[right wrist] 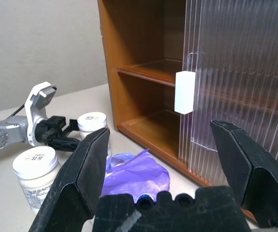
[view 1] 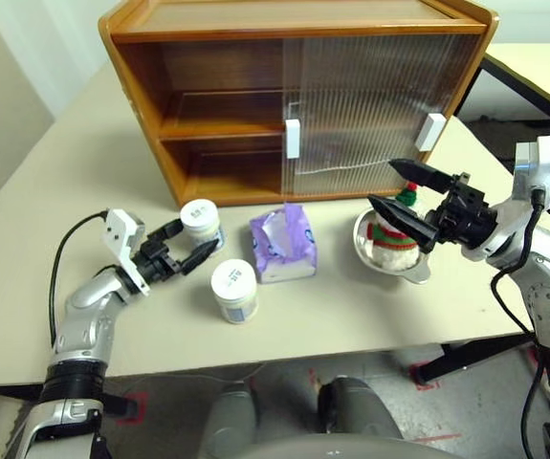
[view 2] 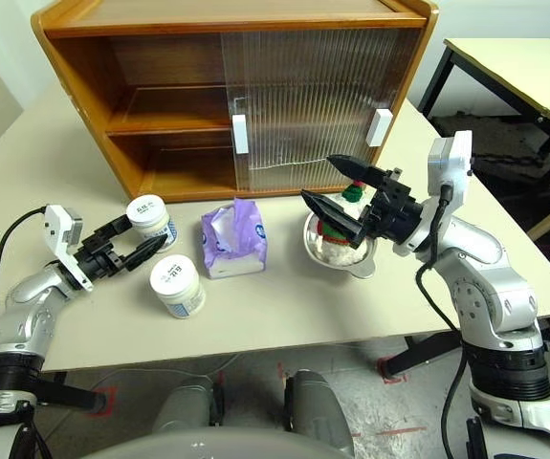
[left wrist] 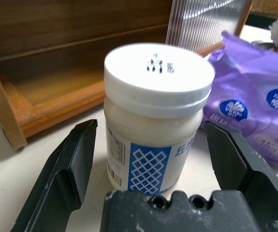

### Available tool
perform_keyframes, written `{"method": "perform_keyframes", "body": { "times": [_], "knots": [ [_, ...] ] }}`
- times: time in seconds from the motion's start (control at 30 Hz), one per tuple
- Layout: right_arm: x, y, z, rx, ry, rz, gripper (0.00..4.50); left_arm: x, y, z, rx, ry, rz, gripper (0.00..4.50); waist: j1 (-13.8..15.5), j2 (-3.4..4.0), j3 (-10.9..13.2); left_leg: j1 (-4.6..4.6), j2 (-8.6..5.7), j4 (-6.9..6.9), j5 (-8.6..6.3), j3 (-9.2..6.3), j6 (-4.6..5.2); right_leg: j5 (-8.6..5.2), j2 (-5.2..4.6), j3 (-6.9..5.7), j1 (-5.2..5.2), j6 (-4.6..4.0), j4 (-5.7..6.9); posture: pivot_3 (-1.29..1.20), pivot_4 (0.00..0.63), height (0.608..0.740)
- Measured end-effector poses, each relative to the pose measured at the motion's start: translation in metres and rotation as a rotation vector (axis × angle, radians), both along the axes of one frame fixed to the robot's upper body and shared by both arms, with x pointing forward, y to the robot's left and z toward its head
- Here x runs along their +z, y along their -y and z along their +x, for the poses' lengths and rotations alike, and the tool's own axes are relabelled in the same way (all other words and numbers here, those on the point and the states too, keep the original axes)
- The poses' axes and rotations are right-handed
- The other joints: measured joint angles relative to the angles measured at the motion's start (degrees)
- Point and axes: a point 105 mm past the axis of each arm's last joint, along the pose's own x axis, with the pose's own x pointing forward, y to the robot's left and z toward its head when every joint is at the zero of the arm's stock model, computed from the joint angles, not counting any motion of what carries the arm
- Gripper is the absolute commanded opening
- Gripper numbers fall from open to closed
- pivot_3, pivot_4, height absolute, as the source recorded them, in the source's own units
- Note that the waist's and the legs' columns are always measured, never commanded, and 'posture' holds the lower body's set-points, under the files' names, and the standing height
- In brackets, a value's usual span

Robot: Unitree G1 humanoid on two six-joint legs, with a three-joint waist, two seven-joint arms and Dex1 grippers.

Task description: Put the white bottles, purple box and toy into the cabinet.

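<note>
1. Left wrist view: the far jar [left wrist: 158, 116] stands upright on the table [view 1: 351, 316], between the two fingers of the left gripper [view 1: 187, 244]; a gap shows on each side, so the fingers stand wide and nothing is held
2. Head views agree: the jar [view 1: 201, 225] sits inside the open left fingers, just in front of the cabinet [view 1: 294, 96]; the open left half of the cabinet lies directly beyond it
3. The jar's axis is vertical; the left gripper lies about level and points across it, which suits a side grasp on the body below the lid. Judged next move: close on this jar
4. The near jar [view 1: 234, 290] stands just beside the left gripper, toward the table's front edge, apart from the fingers
5. The box [view 1: 284, 244] lies between the jars and the bowl [view 1: 394, 251], which holds the toy [view 1: 394, 229]
6. The right gripper [view 1: 401, 196] hangs above the toy, fingers wide, empty; it is the nearer arm for the toy and bowl
7. Risk, as a judgement: closing off-centre could tip the jar toward the box
</note>
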Motion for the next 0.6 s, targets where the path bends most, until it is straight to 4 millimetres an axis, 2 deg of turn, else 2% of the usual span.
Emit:
{"method": "perform_keyframes", "body": {
  "times": [0.23, 0.37, 0.5, 0.6],
  "knots": [
    [0.0020, -0.0011, -0.0009, -0.002, 0.002, 0.005, 4.50, -0.0094, 0.0010, 0.0013, -0.015, -0.019, 0.015, 4.48, -0.6, -0.01, 0.0, 0.00, 0.00, 0.00, 0.00, 0.02, 0.00, 0.02, -0.01, 0.01, 0.00, 0.01, 0.00, -0.05, 0.000, 0.740],
    [0.0024, -0.0013, -0.0013, -0.003, 0.004, 0.006, 4.50, -0.0081, 0.0029, 0.0032, -0.026, -0.012, 0.019, 4.48, -1.1, -0.03, 0.0, 0.00, 0.00, 0.01, -0.01, 0.02, -0.01, 0.03, -0.01, 0.02, 0.00, 0.03, 0.00, -0.06, 0.000, 0.740],
    [0.0017, -0.0007, -0.0011, -0.009, 0.001, 0.008, 4.50, -0.0062, 0.0008, 0.0071, -0.019, -0.001, 0.033, 3.12, -1.1, -0.04, 0.0, 0.01, -0.01, 0.01, -0.01, 0.03, -0.01, 0.04, -0.01, 0.03, 0.01, 0.03, 0.01, -0.06, 0.000, 0.740],
    [0.0008, -0.0003, -0.0010, -0.014, -0.003, 0.009, 4.50, -0.0059, 0.0008, 0.0075, -0.021, 0.004, 0.037, 3.07, -1.1, -0.04, 0.0, 0.01, 0.00, 0.01, -0.01, 0.05, -0.01, 0.04, -0.02, 0.05, 0.01, 0.03, 0.01, -0.06, 0.000, 0.740]
  ]
}}
